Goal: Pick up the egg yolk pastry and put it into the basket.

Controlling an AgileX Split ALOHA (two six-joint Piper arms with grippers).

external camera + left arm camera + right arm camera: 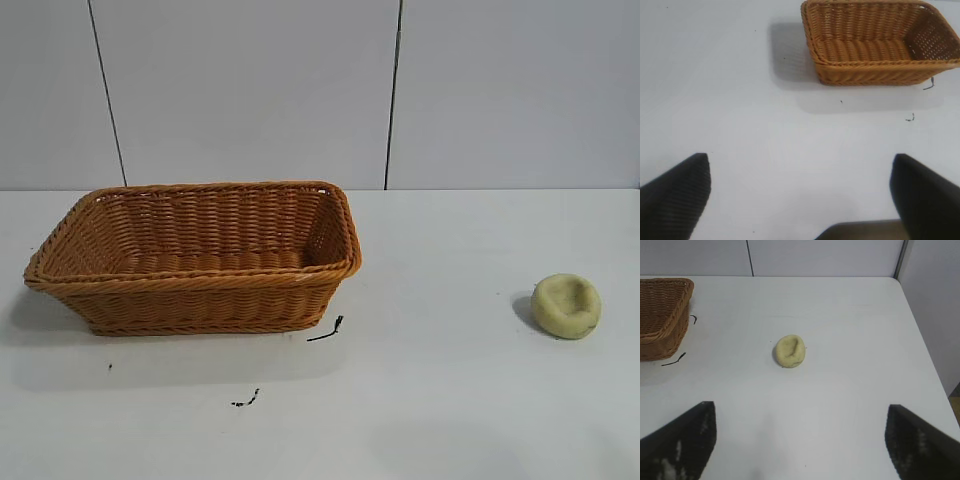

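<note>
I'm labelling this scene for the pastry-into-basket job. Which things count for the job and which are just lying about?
For the job:
egg yolk pastry, on the table, apart from the basket
basket, nothing seen in it
right gripper, open, above the table short of the pastry
left gripper, open, idle

Lying about:
black scraps on the table beside the basket

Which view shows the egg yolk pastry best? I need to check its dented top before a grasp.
The right wrist view: the egg yolk pastry sits near mid-frame on the table, dent facing the camera. The exterior view shows it from a lower angle at the right side. The left wrist view misses it.
</note>
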